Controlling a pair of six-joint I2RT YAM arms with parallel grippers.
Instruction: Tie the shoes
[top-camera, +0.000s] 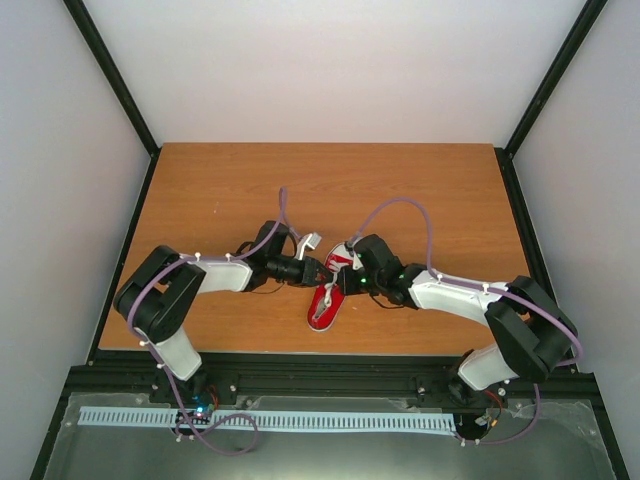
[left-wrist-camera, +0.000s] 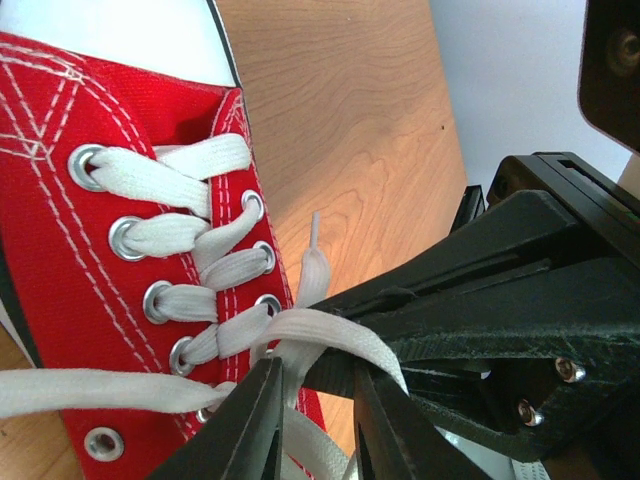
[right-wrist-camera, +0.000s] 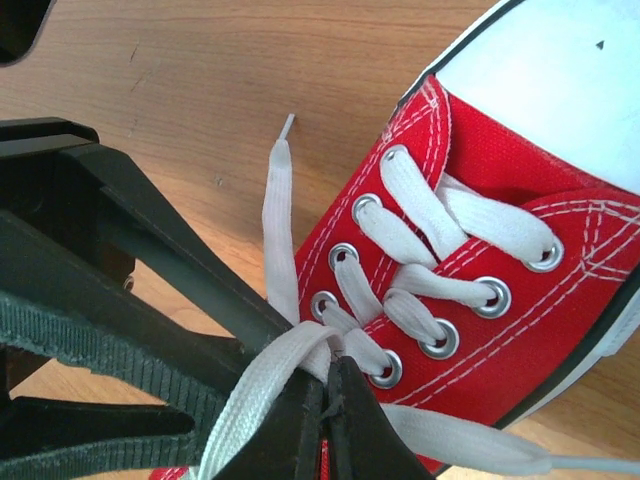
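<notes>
The red sneaker (top-camera: 326, 303) with white toe cap and white laces lies near the table's front middle. It also shows in the left wrist view (left-wrist-camera: 60, 230) and the right wrist view (right-wrist-camera: 480, 230). My left gripper (top-camera: 316, 268) (left-wrist-camera: 315, 388) is open, its fingers straddling a lace strand (left-wrist-camera: 292, 375) and the right gripper's tip at the lowest eyelets. My right gripper (top-camera: 346, 281) (right-wrist-camera: 325, 390) is shut on a white lace (right-wrist-camera: 262, 375) next to the same eyelets; the lace drapes over its fingers. A free lace end (right-wrist-camera: 277, 190) lies on the wood.
The wooden table (top-camera: 420, 190) is enclosed by white walls and black frame posts (top-camera: 112, 80). The sneaker lies close to the table's front edge (top-camera: 300, 351). Both arms meet over the shoe, their fingers crossing each other.
</notes>
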